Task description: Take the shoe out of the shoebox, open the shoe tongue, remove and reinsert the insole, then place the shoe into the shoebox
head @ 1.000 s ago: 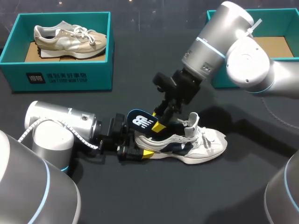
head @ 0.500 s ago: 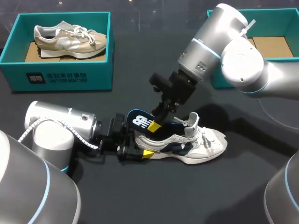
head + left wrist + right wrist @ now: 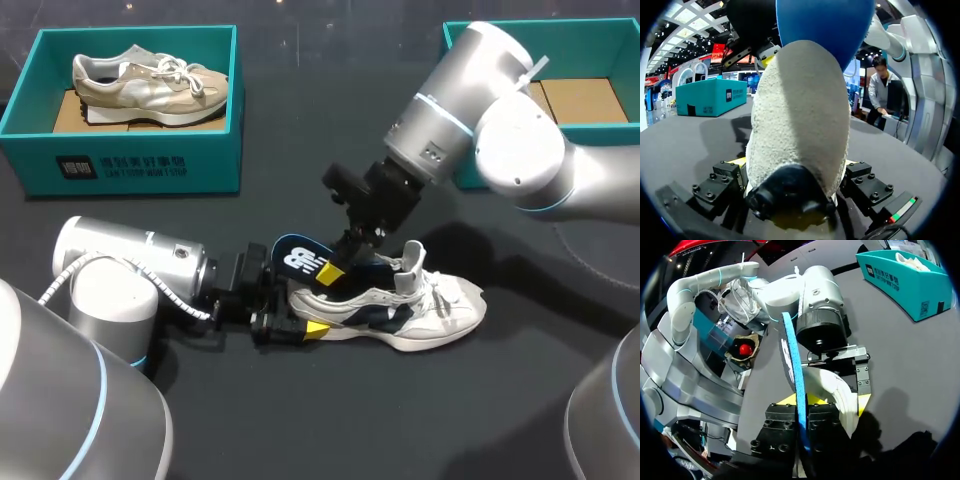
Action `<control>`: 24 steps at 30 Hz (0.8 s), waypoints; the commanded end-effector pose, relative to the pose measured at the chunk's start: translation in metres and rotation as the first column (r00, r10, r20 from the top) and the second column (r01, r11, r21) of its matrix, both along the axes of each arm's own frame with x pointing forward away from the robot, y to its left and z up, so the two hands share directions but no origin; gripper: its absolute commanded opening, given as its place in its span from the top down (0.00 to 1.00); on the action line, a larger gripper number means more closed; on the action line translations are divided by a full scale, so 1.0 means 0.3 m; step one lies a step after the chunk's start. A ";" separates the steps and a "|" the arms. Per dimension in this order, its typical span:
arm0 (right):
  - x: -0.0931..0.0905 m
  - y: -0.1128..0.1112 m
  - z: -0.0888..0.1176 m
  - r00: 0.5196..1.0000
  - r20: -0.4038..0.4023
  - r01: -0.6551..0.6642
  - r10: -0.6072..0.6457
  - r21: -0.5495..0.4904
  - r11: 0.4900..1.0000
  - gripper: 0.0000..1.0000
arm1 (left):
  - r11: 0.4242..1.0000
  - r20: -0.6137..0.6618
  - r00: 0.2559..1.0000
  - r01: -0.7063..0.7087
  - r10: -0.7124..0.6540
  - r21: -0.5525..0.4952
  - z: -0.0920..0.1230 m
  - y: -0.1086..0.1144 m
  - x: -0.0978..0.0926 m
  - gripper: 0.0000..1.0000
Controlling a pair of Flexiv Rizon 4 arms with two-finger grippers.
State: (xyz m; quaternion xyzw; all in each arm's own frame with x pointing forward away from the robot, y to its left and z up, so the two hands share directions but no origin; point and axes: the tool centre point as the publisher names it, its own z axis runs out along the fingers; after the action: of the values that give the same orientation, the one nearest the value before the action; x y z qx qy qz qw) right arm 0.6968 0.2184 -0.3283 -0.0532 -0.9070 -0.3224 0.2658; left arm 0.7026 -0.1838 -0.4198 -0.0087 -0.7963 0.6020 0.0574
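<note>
So far, the shoe (image 3: 400, 305) lies on the table (image 3: 330, 420), out of the shoebox (image 3: 600, 50), its heel clamped by my left gripper (image 3: 295, 308). My right gripper (image 3: 335, 268) pinches the blue insole (image 3: 300, 255), half out of the shoe. Seating it and boxing remain.

Even overhead light; soft shadow beside shoe (image 3: 425, 305) on table (image 3: 330, 420); sheen on right arm (image 3: 520, 120).

White-and-navy shoe (image 3: 412, 310), blue insole (image 3: 297, 256)
</note>
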 end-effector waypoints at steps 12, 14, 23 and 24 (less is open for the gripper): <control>0.020 0.066 0.104 0.989 0.130 -0.082 0.074 0.064 0.995 1.00 | 1.000 0.000 1.000 0.002 -0.002 0.003 -0.009 0.002 0.002 1.00; 0.020 0.066 0.104 0.989 0.130 -0.082 0.074 0.064 0.995 1.00 | 1.000 0.000 1.000 0.002 -0.002 0.003 -0.009 0.002 0.002 1.00; 0.026 0.088 0.143 0.985 0.150 -0.095 0.085 0.066 0.993 1.00 | 1.000 0.000 1.000 0.002 -0.002 0.003 -0.009 0.002 0.002 1.00; 0.026 0.092 0.171 0.977 0.192 -0.107 0.086 0.099 0.989 1.00 | 1.000 0.000 1.000 0.002 -0.002 0.003 -0.009 0.002 0.002 1.00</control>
State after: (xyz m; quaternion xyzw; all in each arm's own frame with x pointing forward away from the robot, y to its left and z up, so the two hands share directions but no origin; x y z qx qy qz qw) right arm 0.7050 0.2414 -0.2919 0.0226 -0.9098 -0.3551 0.2136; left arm 0.7027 -0.1838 -0.4197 -0.0088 -0.7963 0.6022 0.0574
